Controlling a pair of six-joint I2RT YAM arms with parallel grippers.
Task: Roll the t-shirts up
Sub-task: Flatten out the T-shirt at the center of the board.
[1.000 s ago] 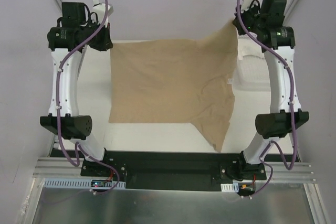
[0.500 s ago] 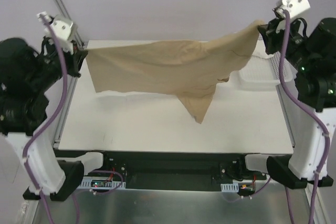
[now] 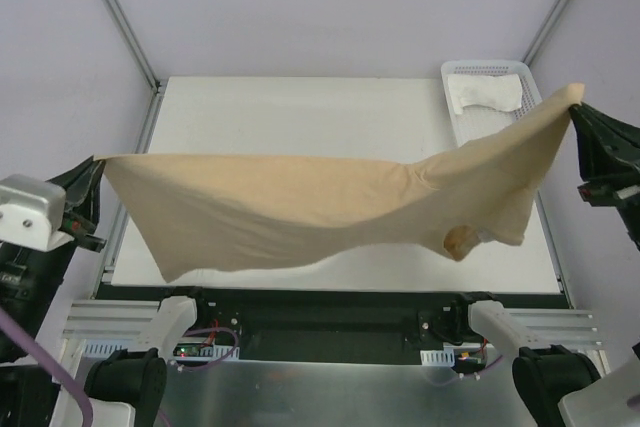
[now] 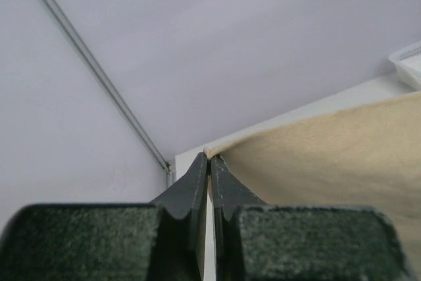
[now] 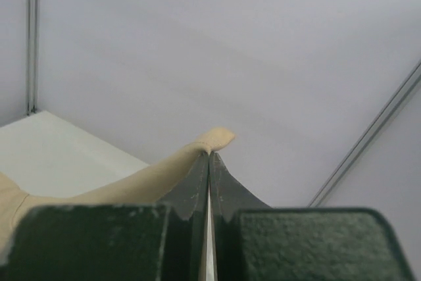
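The tan t-shirt (image 3: 300, 202) hangs stretched in the air between both arms, high above the table, sagging toward the near edge. My left gripper (image 3: 93, 164) is shut on its left corner; the left wrist view shows the tan cloth (image 4: 329, 156) pinched at the tips of my left gripper (image 4: 209, 159). My right gripper (image 3: 578, 102) is shut on the shirt's right corner; the right wrist view shows a tan cloth tip (image 5: 214, 139) sticking out past my right gripper (image 5: 210, 154). The white t-shirt (image 3: 487, 93) lies folded in the mesh basket.
The white mesh basket (image 3: 451, 71) stands at the table's far right corner. The white table top (image 3: 300, 117) lies below the hanging shirt. Metal frame posts rise at the far left and far right.
Both arms have lifted and pulled the tan shirt higher above the table and toward the near side. It went from hanging lower to hanging stretched higher in the air. The basket now shows.
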